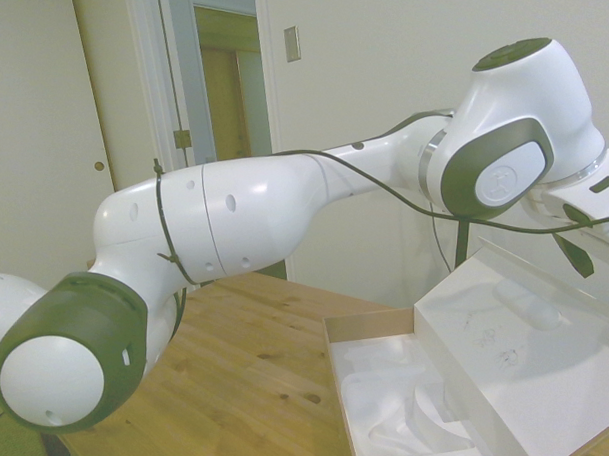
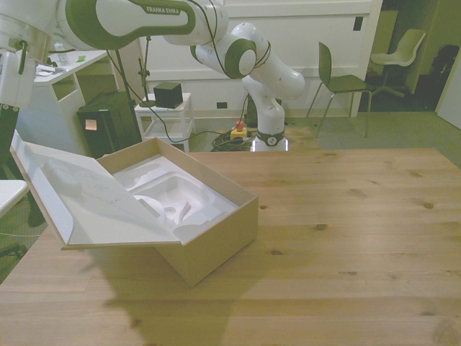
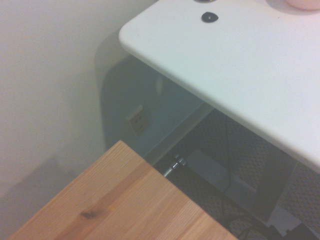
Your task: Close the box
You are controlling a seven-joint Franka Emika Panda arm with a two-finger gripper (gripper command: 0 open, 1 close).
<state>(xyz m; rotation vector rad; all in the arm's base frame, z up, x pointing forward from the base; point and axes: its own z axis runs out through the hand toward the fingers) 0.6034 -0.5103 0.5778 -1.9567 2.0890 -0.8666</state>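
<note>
Claw jaws cannot be told open or closed, being out of view past the raised white-faced lid [image 2: 86, 198] of the large brown cardboard box [image 2: 209, 238], which is set on the wooden worktop [image 2: 346, 238] toward the front view's left.

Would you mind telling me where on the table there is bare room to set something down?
In the front view, the wooden table is bare from the box to the front view's right edge, and along the near edge in front of the box. The front view's left is crowded: the box with its open lid fills it, the arm overhead.
</note>
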